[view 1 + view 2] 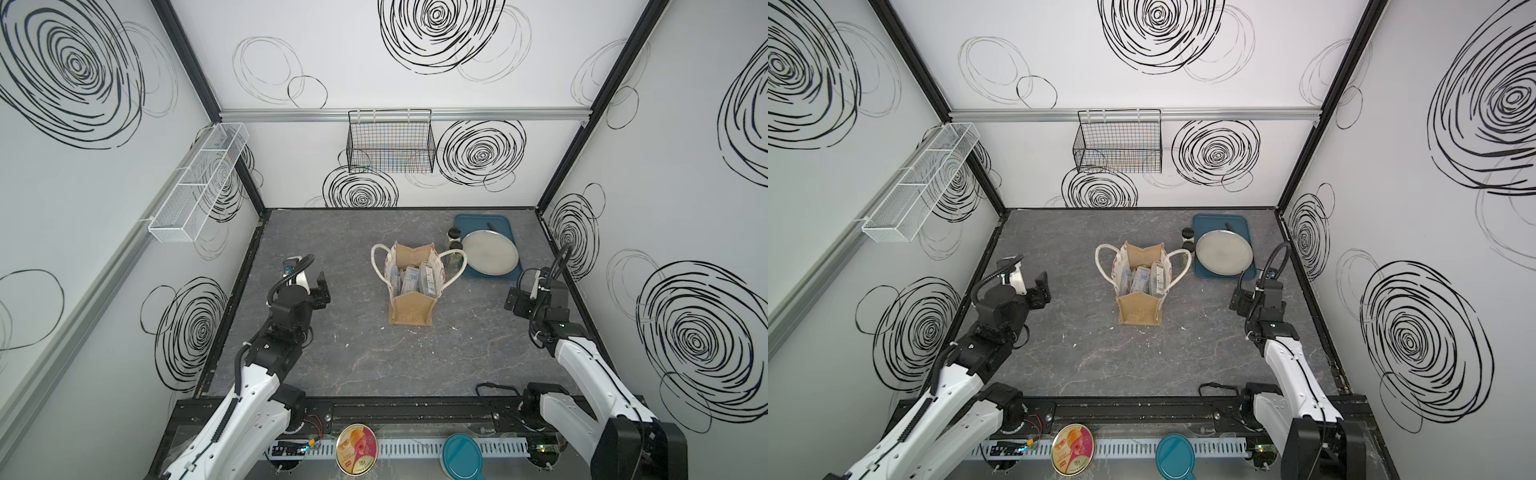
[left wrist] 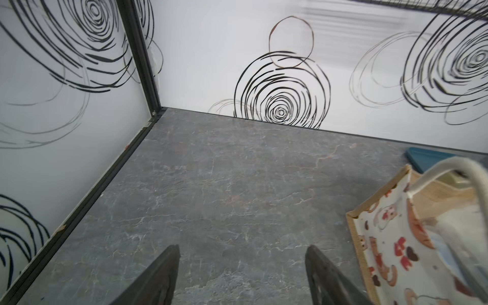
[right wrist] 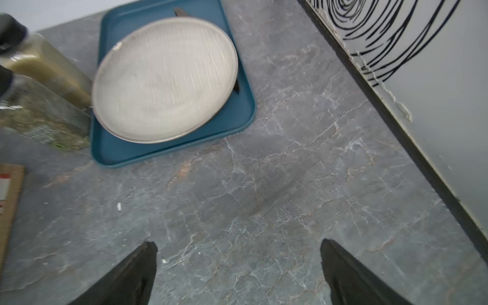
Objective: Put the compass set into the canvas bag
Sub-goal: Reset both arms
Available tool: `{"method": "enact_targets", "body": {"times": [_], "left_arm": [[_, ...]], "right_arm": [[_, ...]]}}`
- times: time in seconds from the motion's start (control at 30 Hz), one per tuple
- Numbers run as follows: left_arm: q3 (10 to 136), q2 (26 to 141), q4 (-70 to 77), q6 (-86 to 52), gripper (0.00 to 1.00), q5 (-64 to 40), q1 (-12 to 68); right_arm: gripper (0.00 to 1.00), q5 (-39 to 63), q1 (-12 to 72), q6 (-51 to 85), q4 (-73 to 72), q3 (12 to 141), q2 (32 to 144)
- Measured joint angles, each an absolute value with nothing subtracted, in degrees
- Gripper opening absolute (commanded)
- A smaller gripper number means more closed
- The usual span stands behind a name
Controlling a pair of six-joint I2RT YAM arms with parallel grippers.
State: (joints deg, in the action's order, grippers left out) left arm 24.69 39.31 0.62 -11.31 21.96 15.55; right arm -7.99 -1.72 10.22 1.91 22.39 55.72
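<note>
The canvas bag (image 1: 411, 309) stands upright and open at the middle of the table (image 1: 353, 361). In both top views the compass set (image 1: 409, 277) shows inside it as clear plastic packs. The left claw (image 1: 323, 289) hangs well to the left of the bag, its fingers (image 2: 158, 274) spread apart and empty. The right claw (image 1: 515, 291) hangs to the right, also spread wide with nothing in it, just near of the blue tray (image 1: 465, 222). The tray carries a round plate (image 1: 490, 251), and two jars (image 1: 454, 237) stand between it and the bag.
</note>
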Motion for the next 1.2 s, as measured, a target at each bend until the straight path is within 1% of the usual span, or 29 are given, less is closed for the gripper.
{"method": "enact_targets", "body": {"times": [0.1,0.23,0.37,0.47,0.57,0.67,0.73,0.77,0.83,0.93,1.07,1.2], "left_arm": [[19.4,41.4,8.4,-8.7,0.84,23.7,14.8],[14.6,48.3,21.1,-6.6,0.9,24.8,12.2],[10.8,57.2,35.4,-4.5,0.9,24.3,10.3],[8.6,66.0,47.5,-4.3,0.9,22.4,7.6],[8.0,72.4,55.2,-4.0,0.9,20.7,5.1],[8.0,77.6,64.1,-4.0,0.9,17.8,2.9],[7.8,82.8,71.3,-4.1,0.91,16.4,1.8],[7.8,84.9,73.2,-4.2,0.91,15.8,1.6],[7.8,85.6,72.9,-4.1,0.92,15.2,1.6],[8.1,85.6,74.9,-3.8,0.92,14.3,1.8],[8.4,85.7,75.5,-3.6,0.93,14.2,2.3],[9.3,85.7,75.4,-2.8,0.96,14.2,3.1]], "right_arm": [[1.0,-8.7,-1.8,9.8,-8.4,19.0,59.7],[1.0,-10.4,-2.0,10.2,-18.7,19.2,67.7],[1.0,-10.1,-2.1,10.2,-27.5,19.1,73.2],[1.0,-8.3,-2.5,9.8,-33.6,19.1,74.3],[1.0,-6.2,-3.2,9.0,-38.4,18.8,74.6],[1.0,-4.5,-4.0,8.2,-49.1,14.5,75.6],[1.0,-3.8,-4.2,7.7,-55.3,11.0,78.3],[1.0,-3.5,-4.3,7.6,-56.3,10.0,80.0],[1.0,-3.0,-4.3,7.5,-55.4,10.4,81.9],[1.0,-3.2,-3.5,6.6,-54.1,14.6,83.7],[1.0,-4.5,-0.8,5.2,-54.8,17.1,83.7],[1.0,-4.6,-1.0,5.0,-54.1,17.1,83.7]]}}
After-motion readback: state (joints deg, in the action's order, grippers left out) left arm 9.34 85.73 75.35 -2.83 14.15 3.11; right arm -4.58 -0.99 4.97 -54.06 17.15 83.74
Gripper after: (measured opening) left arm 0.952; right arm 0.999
